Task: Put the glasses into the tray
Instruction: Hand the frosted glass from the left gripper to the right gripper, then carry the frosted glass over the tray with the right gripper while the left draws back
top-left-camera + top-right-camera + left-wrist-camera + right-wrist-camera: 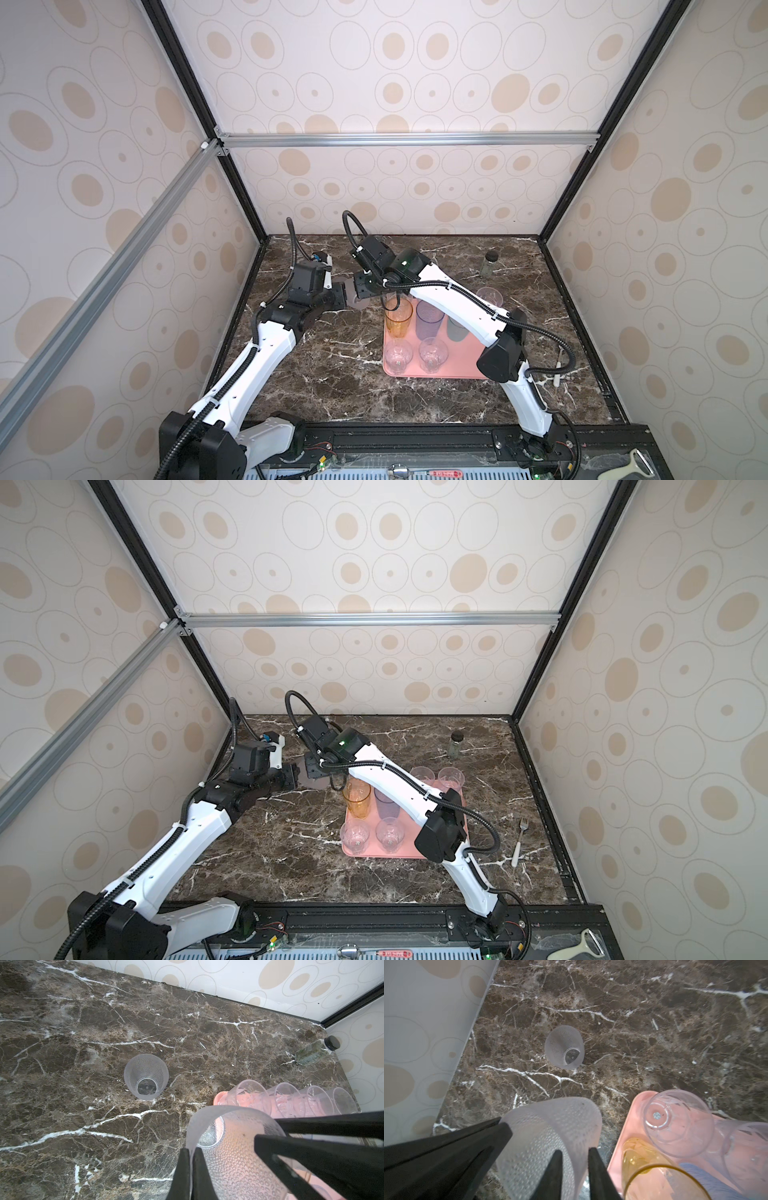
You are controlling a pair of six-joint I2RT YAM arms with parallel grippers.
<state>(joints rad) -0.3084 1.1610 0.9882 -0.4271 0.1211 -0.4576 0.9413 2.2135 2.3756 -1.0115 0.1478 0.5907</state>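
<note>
Pinching the rim wall of a frosted glass (pixel 239 1157), the left tool (pixel 191 1150) is standing fully closed, with one finger on each side of the wall. The right tool (pixel 575 1150) is hovering at the same glass from the opposite side. Its two fingers are straddling the wall with a narrow gap between them, and I cannot tell whether they are actually pressing on it. In both top views this glass is showing as a dim patch between the two tools. It is hanging over the bare surface (pixel 332 374) just beside the far left corner of the tray (pixel 457 368), not inside it.

A second frosted glass (pixel 145 1076) is standing upright on the surface nearer the back wall, apart from everything else. A small jar with a black lid (pixel 489 264) is standing toward the far right corner, and a fork (pixel 519 841) is lying to the right of the tray. The right arm is lying diagonally over the tray, hiding part of it in both top views.

The tray is carrying an amber glass (pixel 398 318), a blue-purple glass (pixel 430 320) and a grey-teal glass (pixel 456 328) across its middle. Two clear faceted glasses (pixel 398 355) are sitting side by side along the near edge, and a row of clear glasses (pixel 284 1095) is lining the far edge.
</note>
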